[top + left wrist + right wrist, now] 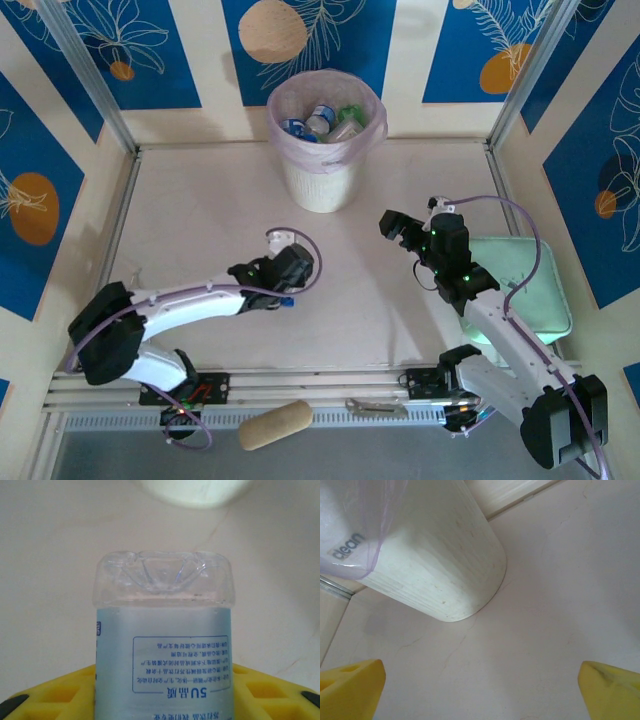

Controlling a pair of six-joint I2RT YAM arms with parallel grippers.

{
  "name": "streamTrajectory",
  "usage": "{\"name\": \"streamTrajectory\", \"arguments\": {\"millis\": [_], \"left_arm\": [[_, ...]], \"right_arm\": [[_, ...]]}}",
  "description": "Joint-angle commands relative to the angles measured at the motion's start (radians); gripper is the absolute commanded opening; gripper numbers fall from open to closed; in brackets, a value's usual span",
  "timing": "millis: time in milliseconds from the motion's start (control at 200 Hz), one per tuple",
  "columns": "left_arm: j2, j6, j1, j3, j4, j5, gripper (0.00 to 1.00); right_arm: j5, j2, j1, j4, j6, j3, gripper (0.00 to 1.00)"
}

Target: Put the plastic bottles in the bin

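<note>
Plastic bottle (278, 239), clear with a pale blue label, sits left of the table's (200, 220) middle, clamped in the left gripper (292, 262). From above, the gripper covers most of it, leaving its clear end and a spot of blue showing. In the left wrist view the plastic bottle (162, 630) runs away from the camera, moulded base farthest and its cap end cut off by the picture's bottom edge. The yellow fingers (55, 697) press on both its sides.

At the middle of the far edge stands the bin (322, 185), its pale pink liner (285, 135) folded over the rim. Other bottles (325, 122) are heaped inside, too tangled to count. The right wrist view cuts off the bin's (445, 565) top.

Right of the middle, the right gripper (393, 225) has its jaws wide, with bare table between its fingers (350, 687). Its arm crosses a pale green tray (525, 290) at the right edge, hiding part of it. Along the near edge lie a tan roll (275, 425) and a small grey object (375, 406), hard to make out.
</note>
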Motion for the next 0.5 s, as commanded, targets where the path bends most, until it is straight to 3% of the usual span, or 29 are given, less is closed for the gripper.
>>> {"name": "streamTrajectory", "arguments": {"millis": [0, 220, 495], "left_arm": [[-0.046, 0.208, 0.047, 0.094, 0.131, 0.002, 0.48], [-0.001, 0.342, 0.149, 0.293, 0.235, 0.169, 0.48], [0.171, 0.444, 0.267, 0.61, 0.246, 0.333, 0.48]], "right_arm": [[-0.035, 0.028, -0.005, 0.051, 0.036, -0.02, 0.99], [-0.093, 0.088, -0.002, 0.104, 0.091, -0.033, 0.99], [-0.102, 0.098, 0.003, 0.107, 0.108, -0.046, 0.99]]}}
